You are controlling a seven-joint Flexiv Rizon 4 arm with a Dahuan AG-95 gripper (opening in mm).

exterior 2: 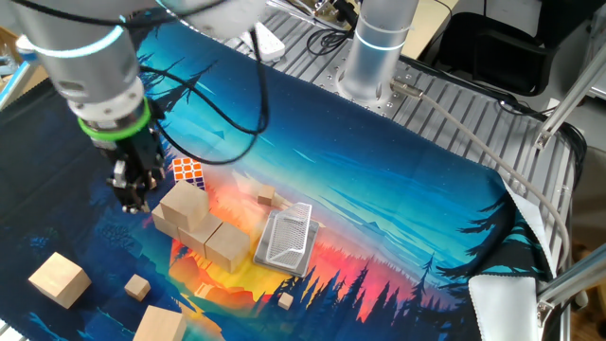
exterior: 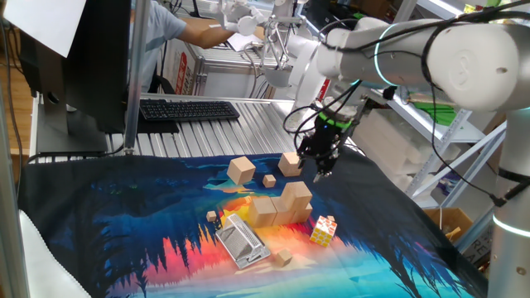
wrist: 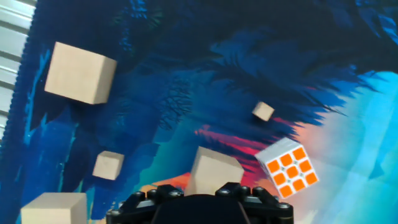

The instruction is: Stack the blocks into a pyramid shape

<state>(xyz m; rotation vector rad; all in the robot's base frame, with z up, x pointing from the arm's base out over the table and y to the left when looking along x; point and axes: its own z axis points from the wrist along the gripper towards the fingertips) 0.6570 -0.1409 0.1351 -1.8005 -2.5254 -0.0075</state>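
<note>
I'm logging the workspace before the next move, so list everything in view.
large wooden blocks: six, light tan; four stacked mid-cloth, three below and one on top; two loose behind them
small wooden cubes: four, tan, scattered on the cloth
puzzle cube: one, orange, white and yellow, beside the stack
metal rack: one, silver, lying on the cloth by the stack
cloth: one, blue and orange sunset print, covering the table
keyboard: one, black, on the slatted surface behind the cloth
person: one, blue shirt, in the background
robot arm: one, white and grey, reaching over the cloth
gripper: one, black, pointing down beside the stack
</note>
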